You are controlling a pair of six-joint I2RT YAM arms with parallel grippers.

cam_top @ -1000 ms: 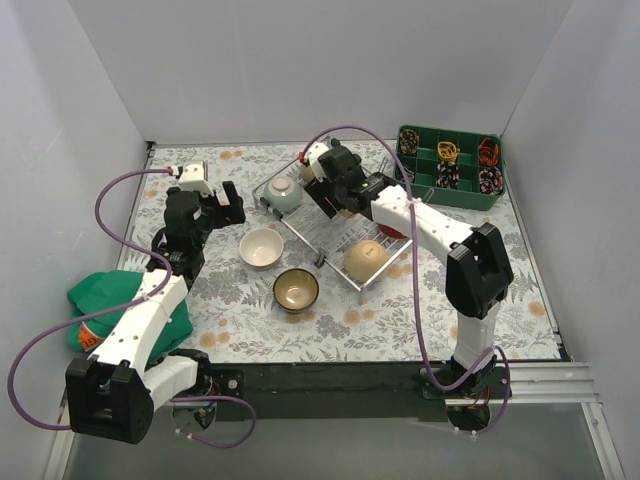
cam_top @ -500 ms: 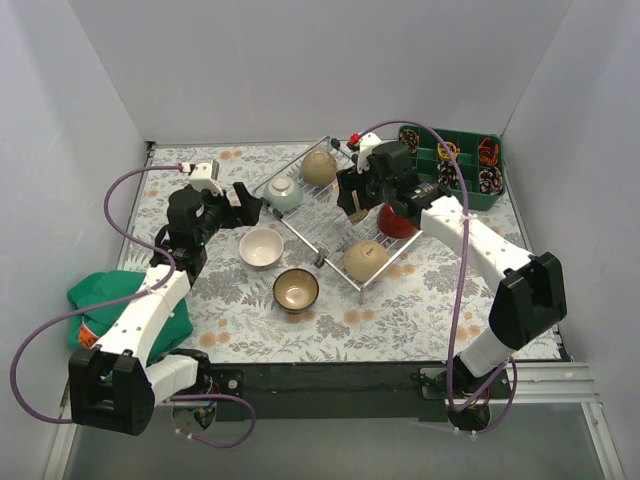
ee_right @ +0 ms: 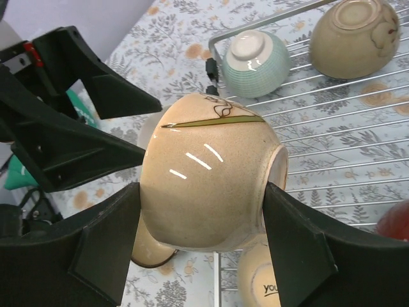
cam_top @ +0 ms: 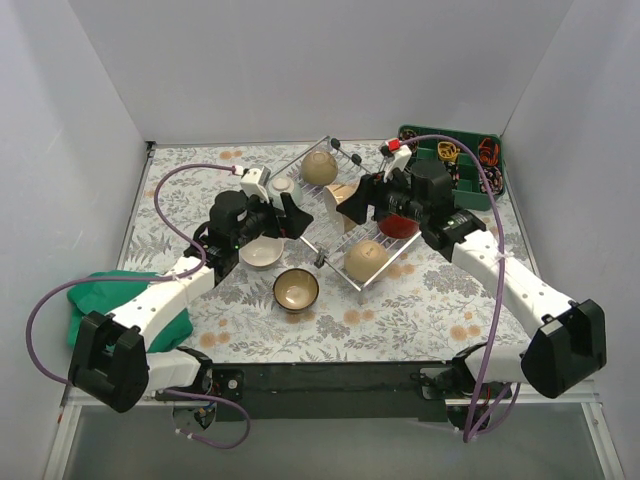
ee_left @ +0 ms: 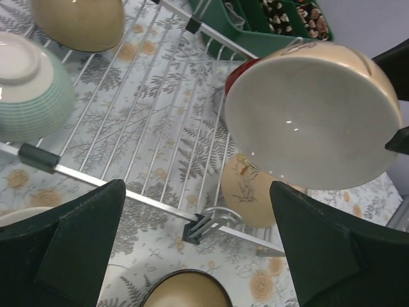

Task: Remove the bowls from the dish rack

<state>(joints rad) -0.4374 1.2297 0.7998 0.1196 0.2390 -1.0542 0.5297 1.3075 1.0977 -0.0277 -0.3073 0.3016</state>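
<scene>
Got the tan bowl point(ee_left: 313, 115) tipped sideways above the dish rack point(ee_left: 147, 109), clamped across by the right gripper point(ee_right: 201, 192), mouth pointing 9 o'clock from overhead. Left gripper point(ee_left: 195, 192) just beside at 9, spread wide, nothing in it. Looks like a handoff.

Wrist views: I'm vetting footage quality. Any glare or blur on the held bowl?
Right wrist: bowl sharp, only thin white glints on its side. Left wrist: a few pinpoint glints inside it, rim crisp; that view's own claw fingers look dark and featureless.
</scene>
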